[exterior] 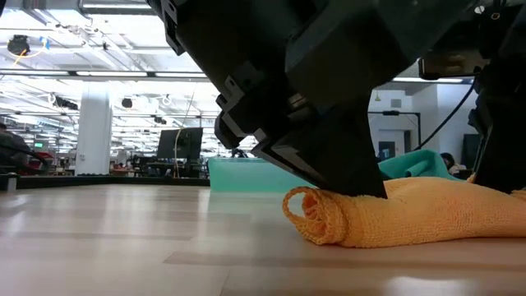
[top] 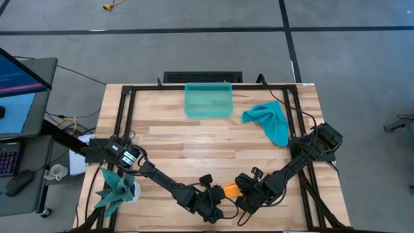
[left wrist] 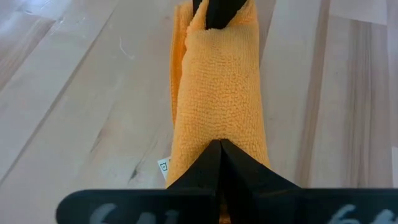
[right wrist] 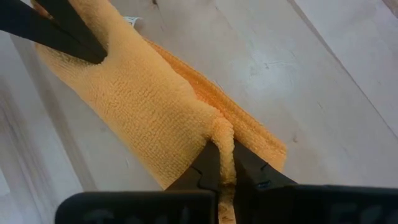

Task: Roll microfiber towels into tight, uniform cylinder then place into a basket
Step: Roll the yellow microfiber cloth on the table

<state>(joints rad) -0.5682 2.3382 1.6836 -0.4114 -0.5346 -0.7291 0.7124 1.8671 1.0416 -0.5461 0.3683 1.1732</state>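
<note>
High view first, from the left edge: a desk with a monitor (top: 19,77) stands beside the wooden table (top: 194,139), and a spiky teal plant (top: 116,188) sits at the table's near-left corner. The left arm reaches from there toward the near-centre, where the left gripper (top: 217,197) presses down on one end of the orange towel (top: 231,191). In the left wrist view its two fingers meet in a closed point on the towel (left wrist: 217,93), which lies as a long folded roll on the wood, a small white tag (left wrist: 163,165) showing at its edge. The low view shows the roll's curled end (exterior: 316,215) resting on the tabletop under the dark gripper body.

Just to the right, the right gripper (top: 244,194) holds the towel's other end; in the right wrist view its jaws stand narrow, pinching a raised ridge of the orange cloth (right wrist: 155,99) between them.

Farther back, at the table's far-centre, the sea-green basket (top: 208,100) stands upright, well apart from both grippers. To its right the teal-blue towel (top: 272,120) lies crumpled on the wood, near the basket but not touching it.
</note>
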